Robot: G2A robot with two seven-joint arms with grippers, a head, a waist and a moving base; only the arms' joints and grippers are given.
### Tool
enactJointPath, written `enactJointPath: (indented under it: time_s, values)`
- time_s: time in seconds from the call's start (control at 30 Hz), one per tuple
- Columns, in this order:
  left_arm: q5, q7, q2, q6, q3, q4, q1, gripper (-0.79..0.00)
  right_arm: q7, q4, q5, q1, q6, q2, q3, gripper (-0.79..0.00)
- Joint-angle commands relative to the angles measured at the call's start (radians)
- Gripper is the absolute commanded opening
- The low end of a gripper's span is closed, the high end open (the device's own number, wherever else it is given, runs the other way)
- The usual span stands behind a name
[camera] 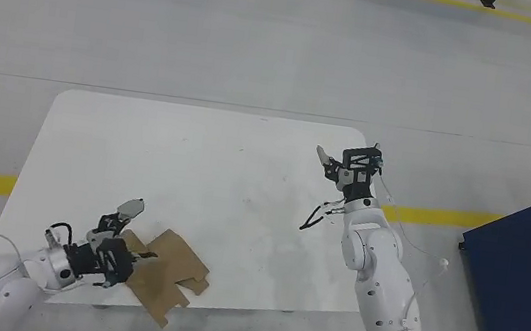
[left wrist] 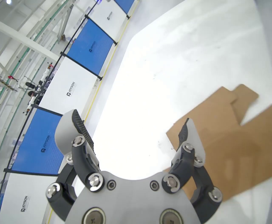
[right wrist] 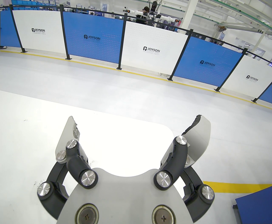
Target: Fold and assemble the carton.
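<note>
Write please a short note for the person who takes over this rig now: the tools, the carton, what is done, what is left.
Left tool: open, holds nothing, at the edge of the carton.
Right tool: open, empty, above the far right part of the table, away from the carton.
Carton: flat cardboard at the table's near edge; one corner seems to hang over it.
Done: no fold visible.
To do: grasp the carton, fold its flaps, assemble it.

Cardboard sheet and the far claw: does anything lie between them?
Nothing. In the top view, a bare stretch of white table separates the carton from the right gripper.
</note>
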Motion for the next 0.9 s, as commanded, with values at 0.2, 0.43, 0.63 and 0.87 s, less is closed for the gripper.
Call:
enactJointPath:
  time_s: [0.2, 0.43, 0.63, 0.87]
  values:
    - [-0.049, 0.08, 0.007, 0.011, -0.056, 0.013, 0.035, 0.0, 0.0, 0.0, 0.0, 0.0, 0.0, 0.0, 0.0, 0.0]
    - [0.026, 0.149, 0.02, 0.015, -0.06, 0.058, 0.039, 0.0, 0.0, 0.0, 0.0, 0.0, 0.0, 0.0, 0.0, 0.0]
    - [0.14, 0.294, 0.048, 0.121, -0.17, 0.094, 0.159, 0.0, 0.0, 0.0, 0.0, 0.0, 0.0, 0.0, 0.0, 0.0]
    - [0.208, 0.152, 0.049, 0.32, -0.225, 0.065, 0.294, 0.0, 0.0, 0.0, 0.0, 0.0, 0.0, 0.0, 0.0, 0.0]
